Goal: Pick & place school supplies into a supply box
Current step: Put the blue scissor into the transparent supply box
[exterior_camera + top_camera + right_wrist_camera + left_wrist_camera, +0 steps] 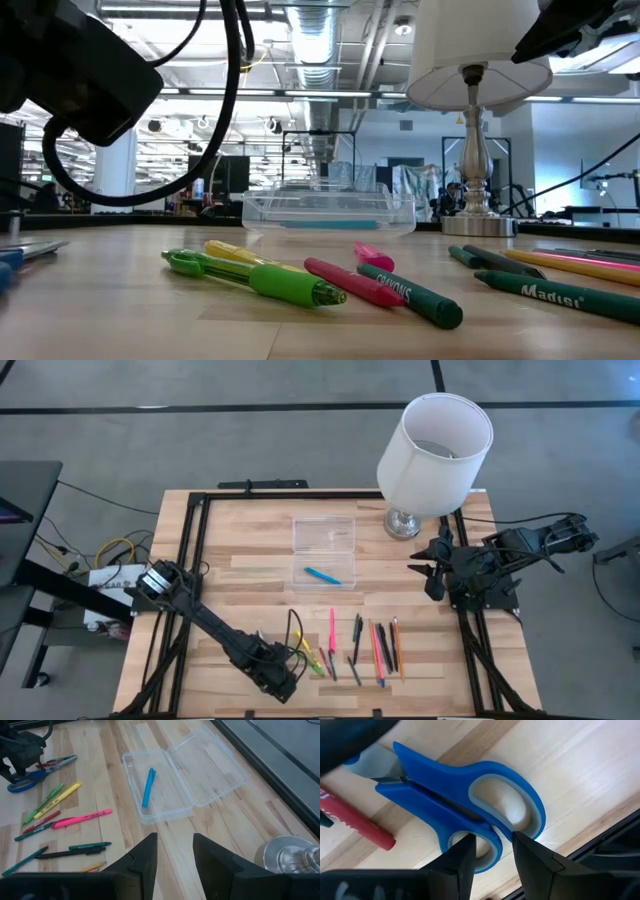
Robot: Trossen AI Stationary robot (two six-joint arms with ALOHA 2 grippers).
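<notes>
Hovering low over the blue-handled scissors [470,800], the left gripper [492,851] is seen with fingers spread, not yet pinching; its tips stand just above the near handle loop. The scissors lie flat on the wooden table [240,540] near the front edge, a red marker [355,822] beside the blades. They are judged light, rigid and slick-surfaced plastic, lying low, so a grip across the thick handle bar between the loops is thought safest; the blades would slide. The supply box [165,777] is seen open, well apart toward the far side, with one blue pen [148,786] inside. The remaining pens [375,645] lie in a loose row. The right gripper [175,851] waits spread, raised near the lamp [432,450].
</notes>
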